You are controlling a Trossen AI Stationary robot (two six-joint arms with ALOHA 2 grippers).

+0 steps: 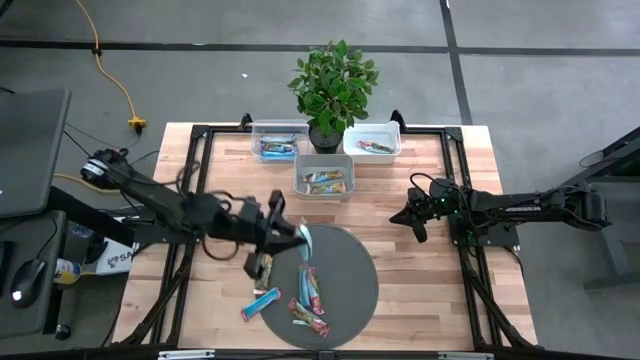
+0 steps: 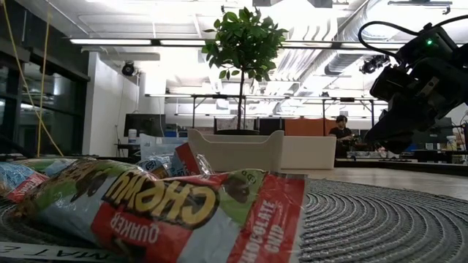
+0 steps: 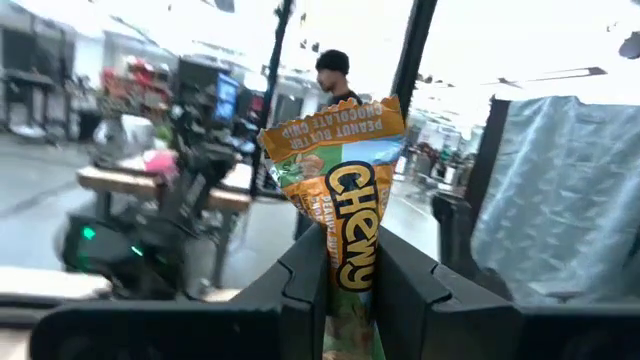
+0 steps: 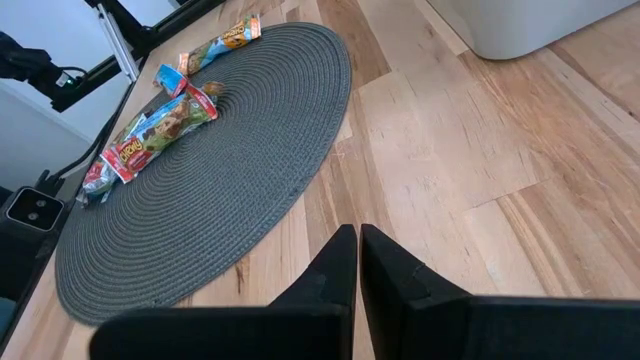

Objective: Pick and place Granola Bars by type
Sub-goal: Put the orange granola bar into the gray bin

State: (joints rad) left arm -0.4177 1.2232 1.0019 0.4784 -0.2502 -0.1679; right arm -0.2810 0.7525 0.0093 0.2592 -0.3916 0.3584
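My left gripper (image 1: pixel 290 232) (image 3: pixel 350 240) hangs over the left rim of the round grey mat (image 1: pixel 350 262), shut on a yellow-brown granola bar (image 3: pixel 345 170) (image 1: pixel 305 238). Several more bars lie on the mat: red-pink ones (image 1: pixel 311 286) (image 1: pixel 307 316) and a blue one (image 1: pixel 262 303) at its left edge. A brown bar (image 1: pixel 258 265) lies on the left rim of the mat. A red bar (image 2: pixel 183 208) fills the low view's foreground. My right gripper (image 1: pixel 412 218) (image 4: pixel 358 235) waits shut over the table's right part. My left gripper pinches the yellow-brown bar between its two fingers (image 3: pixel 305 270), which press on its long edges. The bar stands crosswise to the fingers, and its printed end (image 3: pixel 335 125) juts up past the fingertips. It is lifted clear of the mat, standing upright.
Three bins with bars stand at the back: one far left (image 1: pixel 278 140), one far right (image 1: pixel 372 140), one nearer in the middle (image 1: pixel 325 178). A potted plant (image 1: pixel 333 85) stands between the far two. Bare wood lies right of the mat (image 1: pixel 430 290).
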